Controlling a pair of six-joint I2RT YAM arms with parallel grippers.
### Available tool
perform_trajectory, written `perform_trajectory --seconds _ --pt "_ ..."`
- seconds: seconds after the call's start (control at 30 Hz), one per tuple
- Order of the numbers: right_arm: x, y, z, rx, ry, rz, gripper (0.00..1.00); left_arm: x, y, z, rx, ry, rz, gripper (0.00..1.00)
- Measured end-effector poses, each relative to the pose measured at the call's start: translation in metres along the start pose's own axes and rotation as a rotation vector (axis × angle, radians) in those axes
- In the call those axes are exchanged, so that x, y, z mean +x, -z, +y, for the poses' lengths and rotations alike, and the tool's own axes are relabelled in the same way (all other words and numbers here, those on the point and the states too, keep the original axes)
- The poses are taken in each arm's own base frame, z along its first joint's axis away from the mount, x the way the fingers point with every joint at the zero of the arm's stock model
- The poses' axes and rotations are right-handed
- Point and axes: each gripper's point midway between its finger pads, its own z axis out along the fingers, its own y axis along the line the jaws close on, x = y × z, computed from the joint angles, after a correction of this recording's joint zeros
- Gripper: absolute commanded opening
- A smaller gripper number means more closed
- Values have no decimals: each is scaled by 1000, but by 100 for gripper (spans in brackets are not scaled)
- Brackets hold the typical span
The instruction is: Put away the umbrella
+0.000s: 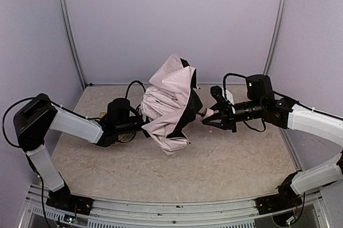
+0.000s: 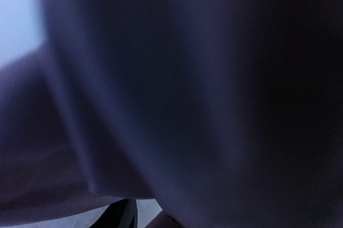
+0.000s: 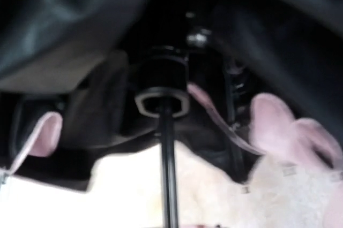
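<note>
No readable text, label or number shows in any view

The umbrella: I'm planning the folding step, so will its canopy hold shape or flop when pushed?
Probably floppy: the umbrella hangs in loose, crumpled folds, and its fabric blankets the left wrist view. The black shaft looks straight and stiff, so the right gripper can likely steer it. Thin fabric suggests it is light.

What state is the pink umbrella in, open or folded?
Half collapsed: the umbrella has its canopy crumpled and sagging, neither spread taut nor wrapped shut.
</note>
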Motion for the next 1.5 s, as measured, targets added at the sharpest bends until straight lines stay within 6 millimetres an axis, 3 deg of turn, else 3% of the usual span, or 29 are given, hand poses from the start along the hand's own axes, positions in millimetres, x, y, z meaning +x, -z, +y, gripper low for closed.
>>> perform_trajectory --seconds 0.13,0.33,0.47,0.63,0.73,0.9,1.0,1.07,1.13,1.17,1.23,1.33,1.4,1.5 --pt "28 -14 15 28 54 68 0 12 -13 10 20 63 20 46" --pt "93 -37 38 51 142 219 0 41 -35 20 66 181 77 46" --pt "126 -58 37 43 169 306 0 65 -40 21 75 251 135 48" --pt "163 -75 35 31 184 396 0 89 -36 41 -16 316 223 60" --pt "176 -78 33 32 188 429 0 98 -34 73 -152 356 289 67" --pt "188 -81 31 31 196 471 0 90 -9 161 -450 443 274 76" --pt "194 -83 31 22 202 490 0 88 18 195 -582 481 251 76" --pt "196 -85 30 16 210 498 0 81 34 201 -636 482 238 75" --pt "196 -87 28 11 218 504 4 66 44 190 -643 456 217 75" --pt "196 -88 27 10 221 507 15 58 48 180 -636 434 205 75" --pt "195 -89 24 11 226 513 45 35 52 147 -584 368 171 75" --pt "194 -88 16 41 223 542 61 -4 54 84 -453 268 89 74" --pt "193 -87 9 75 215 566 89 -20 60 53 -383 230 46 72" --pt "183 -85 -4 137 178 585 92 -27 73 32 -349 204 25 72"
